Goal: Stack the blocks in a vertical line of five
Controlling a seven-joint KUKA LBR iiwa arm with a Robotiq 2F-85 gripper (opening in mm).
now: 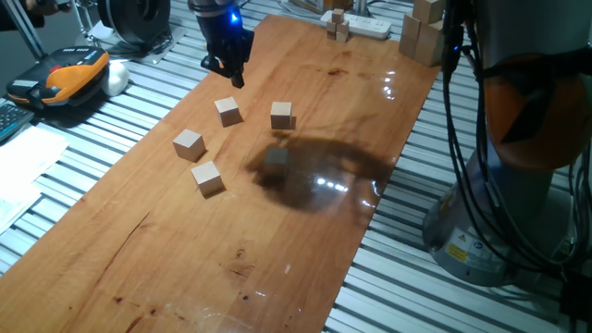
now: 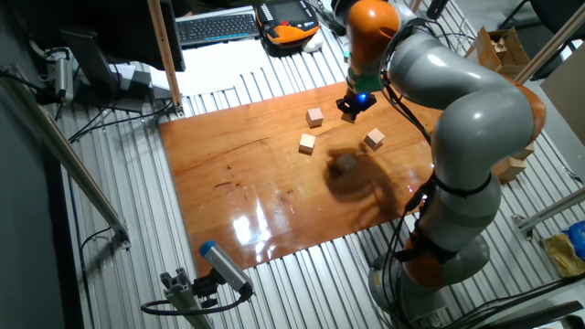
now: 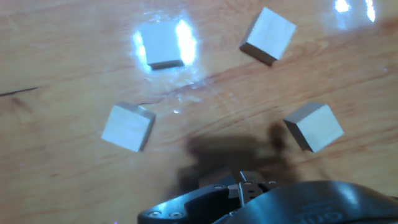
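Note:
Five small tan wooden blocks lie apart on the wooden table (image 1: 139,259), none stacked. Two sit side by side (image 1: 228,111) (image 1: 281,115), two more to the left (image 1: 189,144) (image 1: 207,178), and one (image 1: 276,157) in the arm's dark shadow. The other fixed view shows blocks (image 2: 314,117) (image 2: 307,143) (image 2: 374,138) and the shadowed one (image 2: 345,163). My gripper (image 1: 231,74) (image 2: 352,108) hovers above the table near the left block of the side-by-side pair, shut and empty. The hand view looks down on several blocks (image 3: 163,45) (image 3: 267,35) (image 3: 128,127) (image 3: 313,126); only the hand's dark housing (image 3: 261,202) shows.
A white power strip (image 1: 359,25) with tiny wooden pieces (image 1: 338,26) and larger pale wooden blocks (image 1: 424,32) stand at the table's far end. An orange-and-black device (image 1: 69,74) lies off the left edge. The robot base (image 1: 518,185) rises at the right.

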